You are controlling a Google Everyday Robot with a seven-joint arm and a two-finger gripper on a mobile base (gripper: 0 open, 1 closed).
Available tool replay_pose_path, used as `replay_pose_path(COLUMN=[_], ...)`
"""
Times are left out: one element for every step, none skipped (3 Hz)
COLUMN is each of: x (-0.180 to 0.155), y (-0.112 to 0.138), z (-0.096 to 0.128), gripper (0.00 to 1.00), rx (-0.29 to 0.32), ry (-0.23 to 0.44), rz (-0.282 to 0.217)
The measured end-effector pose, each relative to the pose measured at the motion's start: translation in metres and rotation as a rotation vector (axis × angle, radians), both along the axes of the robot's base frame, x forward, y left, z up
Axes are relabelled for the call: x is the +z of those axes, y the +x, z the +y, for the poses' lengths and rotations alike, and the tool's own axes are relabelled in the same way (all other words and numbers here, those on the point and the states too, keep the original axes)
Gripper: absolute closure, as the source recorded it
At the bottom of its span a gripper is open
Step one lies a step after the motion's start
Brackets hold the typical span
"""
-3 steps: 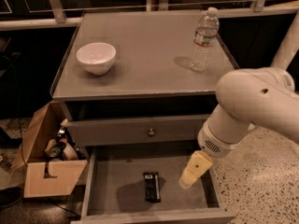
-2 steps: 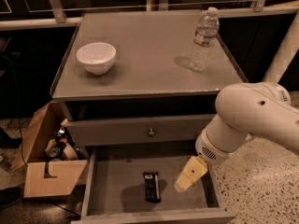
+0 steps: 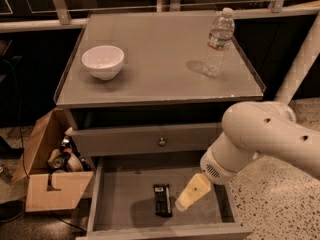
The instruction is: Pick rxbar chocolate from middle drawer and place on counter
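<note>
In the middle drawer [image 3: 125, 201] the rxbar chocolate [image 3: 162, 200] lies flat and ungripped, just left of our tool [image 3: 191, 194], whose opening we cannot tell. Coming down askew, we might shove it aside; later, the bottle [image 3: 218, 44] on the counter [image 3: 160, 71] could topple.

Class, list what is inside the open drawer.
A black snack bar lies on the drawer floor. The gripper hangs beside it, inside the drawer. The arm hides the drawer's right rear corner.
</note>
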State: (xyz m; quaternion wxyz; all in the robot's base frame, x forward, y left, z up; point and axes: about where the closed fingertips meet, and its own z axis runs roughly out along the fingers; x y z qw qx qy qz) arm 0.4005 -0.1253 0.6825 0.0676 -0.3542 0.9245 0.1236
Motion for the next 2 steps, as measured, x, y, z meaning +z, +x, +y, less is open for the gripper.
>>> replay_pose_path(x=[-0.0309,-0.031], y=[0.007,0.007], z=[0.0215,0.0215], gripper=[0.0,0.0], rx=[-0.099,-0.1], ry=[0.034,0.034], rz=[0.037,0.037])
